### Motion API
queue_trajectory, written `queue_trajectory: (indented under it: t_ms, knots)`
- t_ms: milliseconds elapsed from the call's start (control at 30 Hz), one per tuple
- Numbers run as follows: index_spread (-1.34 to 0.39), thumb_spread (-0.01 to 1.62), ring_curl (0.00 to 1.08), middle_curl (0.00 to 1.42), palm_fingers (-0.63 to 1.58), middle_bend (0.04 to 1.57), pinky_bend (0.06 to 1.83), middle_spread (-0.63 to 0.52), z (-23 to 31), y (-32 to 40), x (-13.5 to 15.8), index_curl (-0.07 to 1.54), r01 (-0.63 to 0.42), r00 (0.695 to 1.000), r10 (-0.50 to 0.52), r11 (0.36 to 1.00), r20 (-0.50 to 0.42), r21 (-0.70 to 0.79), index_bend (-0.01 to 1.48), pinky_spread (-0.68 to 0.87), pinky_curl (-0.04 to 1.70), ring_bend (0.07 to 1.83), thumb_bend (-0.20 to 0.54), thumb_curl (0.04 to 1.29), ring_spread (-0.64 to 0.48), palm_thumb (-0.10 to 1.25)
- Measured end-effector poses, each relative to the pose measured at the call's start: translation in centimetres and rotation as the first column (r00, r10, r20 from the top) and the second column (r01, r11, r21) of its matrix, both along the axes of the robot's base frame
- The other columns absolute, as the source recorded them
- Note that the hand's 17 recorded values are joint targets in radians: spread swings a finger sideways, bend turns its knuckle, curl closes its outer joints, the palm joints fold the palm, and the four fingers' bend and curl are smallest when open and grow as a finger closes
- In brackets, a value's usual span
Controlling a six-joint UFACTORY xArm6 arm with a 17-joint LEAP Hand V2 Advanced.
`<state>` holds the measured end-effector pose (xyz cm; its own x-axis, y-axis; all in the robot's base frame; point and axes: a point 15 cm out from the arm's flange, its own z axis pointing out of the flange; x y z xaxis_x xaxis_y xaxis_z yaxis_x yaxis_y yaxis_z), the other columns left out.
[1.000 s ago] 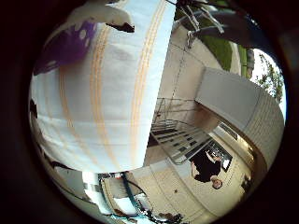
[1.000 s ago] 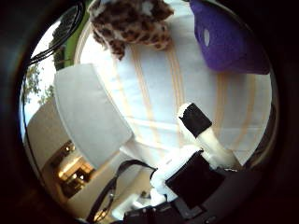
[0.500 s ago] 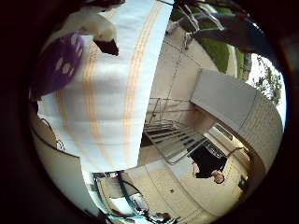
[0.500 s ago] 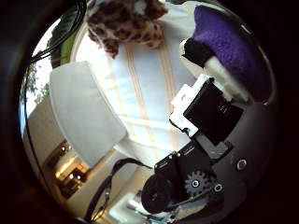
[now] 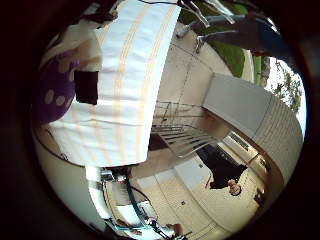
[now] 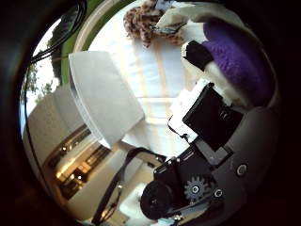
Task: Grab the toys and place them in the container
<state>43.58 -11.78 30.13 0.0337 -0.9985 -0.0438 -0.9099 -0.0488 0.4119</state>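
Curling round the purple toy (image 6: 237,59), the hand (image 6: 207,117) seems only partly clamped — hard to tell. Lift early and you risk it slipping onto the striped cloth (image 5: 130,85) — fingers barely wrap it.

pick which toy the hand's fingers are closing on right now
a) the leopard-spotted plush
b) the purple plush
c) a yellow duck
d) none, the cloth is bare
b: the hand has its white and black fingers curled against the purple plush, while the leopard-spotted plush lies apart on the striped cloth.

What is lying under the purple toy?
The purple toy lies on the striped white cloth. The hand curls against it, hiding the cloth directly beneath.
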Motion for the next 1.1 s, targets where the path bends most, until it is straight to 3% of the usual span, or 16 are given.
queue_trajectory:
  t_ms: [200,533,800,1100]
  knots:
    - [-0.94,1.22,0.87,1.07,0.85,1.14,1.52,-0.25,8.1,6.2,-1.7,-0.01,-0.131,0.984,0.133,0.991,0.12,-0.027,0.81,0.16,0.88,1.39,-0.014,0.56,-0.15,1.01]
    - [-1.03,1.21,0.88,1.11,0.84,1.18,1.55,-0.25,14.8,19.0,-4.4,-0.02,-0.364,0.888,0.368,0.929,0.278,-0.067,0.87,0.14,0.9,1.43,-0.018,0.57,-0.15,0.98]
    - [-1.07,1.21,0.89,1.13,0.82,1.19,1.55,-0.25,13.8,27.5,-3.2,-0.02,-0.422,0.834,0.42,0.904,0.357,-0.076,0.93,0.13,0.91,1.44,-0.017,0.58,-0.15,0.97]
    - [-1.09,1.22,0.9,1.13,0.79,1.21,1.55,-0.25,11.7,35.2,1.6,-0.02,-0.433,0.795,0.341,0.898,0.501,0.075,0.96,0.12,0.92,1.45,-0.022,0.58,-0.15,0.92]
